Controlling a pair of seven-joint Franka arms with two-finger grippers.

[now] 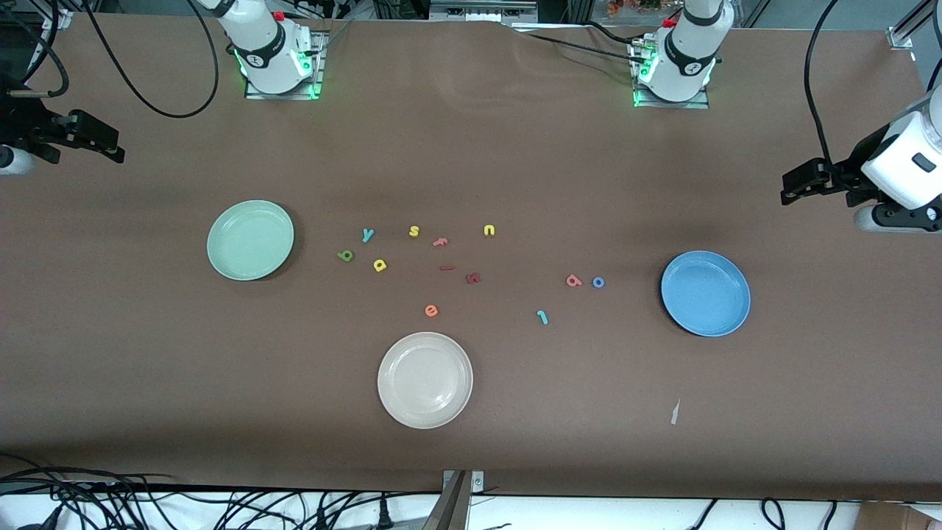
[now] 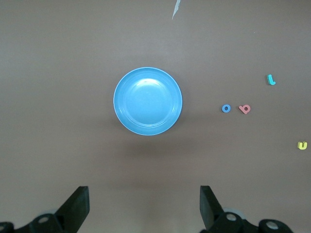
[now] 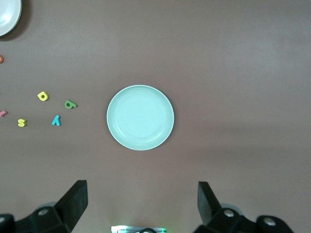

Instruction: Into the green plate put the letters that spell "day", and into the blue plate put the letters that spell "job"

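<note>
About a dozen letters lie loose on the table, among them the dark green letter [image 1: 345,255], yellow round-bowled letter [image 1: 380,265] and teal "y" [image 1: 367,235] beside the green plate [image 1: 250,240], the blue "o" [image 1: 598,282], pink letter [image 1: 574,280] and teal "j" [image 1: 542,317] near the blue plate [image 1: 705,293], so the right gripper [image 3: 141,204] and left gripper [image 2: 143,206], both wide open, empty and high over their plates, should each descend squarely on one tiny letter and pinch gently.

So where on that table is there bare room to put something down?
Bare cloth lies between the robot bases and the letters, and between the white plate and blue plate. All three plates, the green plate too, are empty. It is crowded among the scattered letters.
</note>
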